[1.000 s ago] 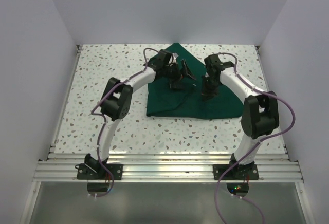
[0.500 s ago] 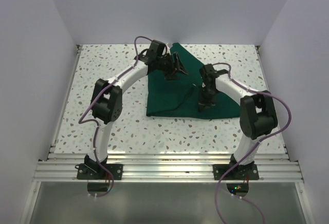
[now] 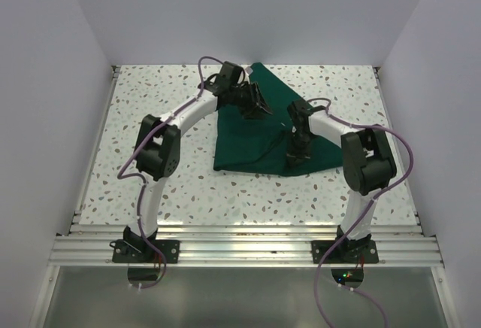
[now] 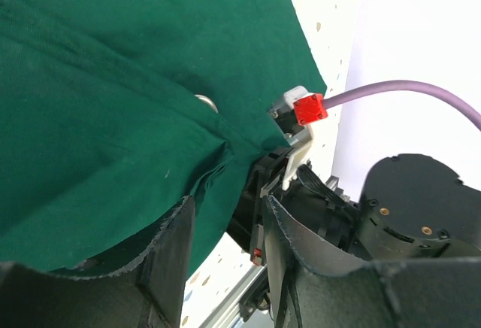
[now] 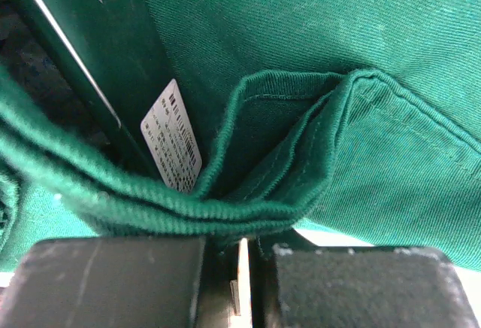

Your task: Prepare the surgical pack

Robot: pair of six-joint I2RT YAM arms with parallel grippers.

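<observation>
Dark green matte fabric drape (image 3: 244, 144) lies far-centre on speckled table (image 3: 150, 102). Right gripper (image 3: 294, 156) pinches near fold; left gripper (image 3: 257, 108) jaws apart over far part. Folding step likely; next: left grips edge, carries it across.

Both arms have shifted and the cloth has been dragged

My left gripper (image 3: 258, 108) has pulled back toward the far left part of the surgical pack (image 3: 244, 144), and its jaws have narrowed from wide to about half apart. My right gripper (image 3: 294, 161) has slid toward the near edge of the cloth, its elbow swinging inward. The pack's near right corner has drawn in with it.
</observation>
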